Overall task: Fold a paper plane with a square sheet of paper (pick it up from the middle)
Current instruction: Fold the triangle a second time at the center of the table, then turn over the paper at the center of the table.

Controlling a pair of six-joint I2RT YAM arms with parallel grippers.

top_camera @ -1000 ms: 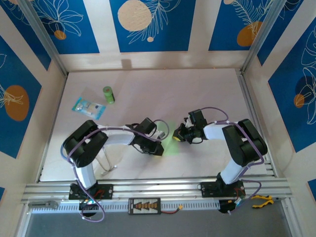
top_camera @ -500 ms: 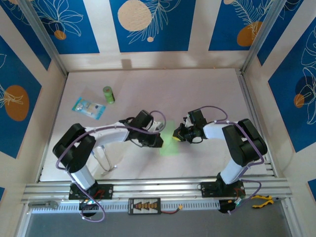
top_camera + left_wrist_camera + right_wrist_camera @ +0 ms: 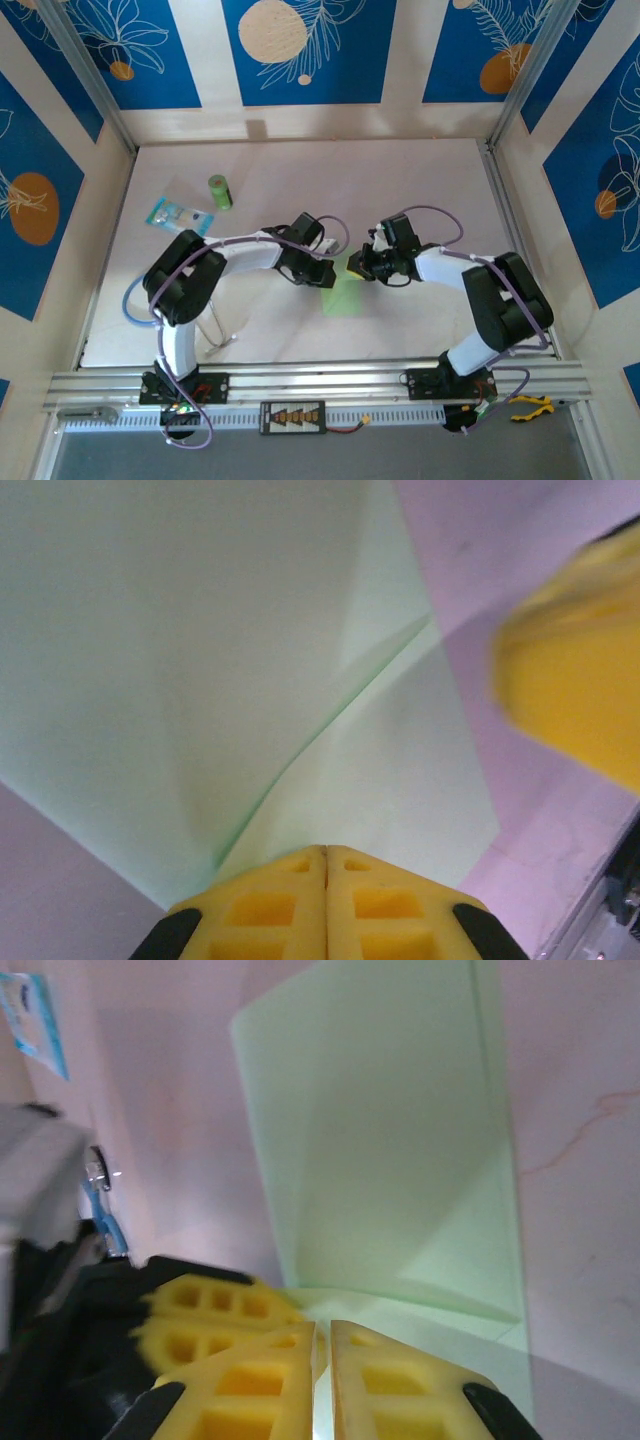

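1 thin pale-green paper sheet (image 3: 180, 660) (soft diagonal crease), left gripper (image 3: 325, 855) pinching its edge, right gripper (image 3: 322, 1328) barely parted

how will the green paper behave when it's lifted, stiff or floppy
Probably floppy: the square sheet of paper bows and creases where the left gripper pinches it. Likely very light, so it should lift easily but flutter. On the smooth table a push may just slide it.

Thin, plain, pale-green square sheet of paper (image 3: 340, 296), just below frame centre from above, upper end lifted. Upper left at the left wrist (image 3: 180, 660), creased diagonally. Upper right at the right wrist (image 3: 390, 1130), lower corner folded over.
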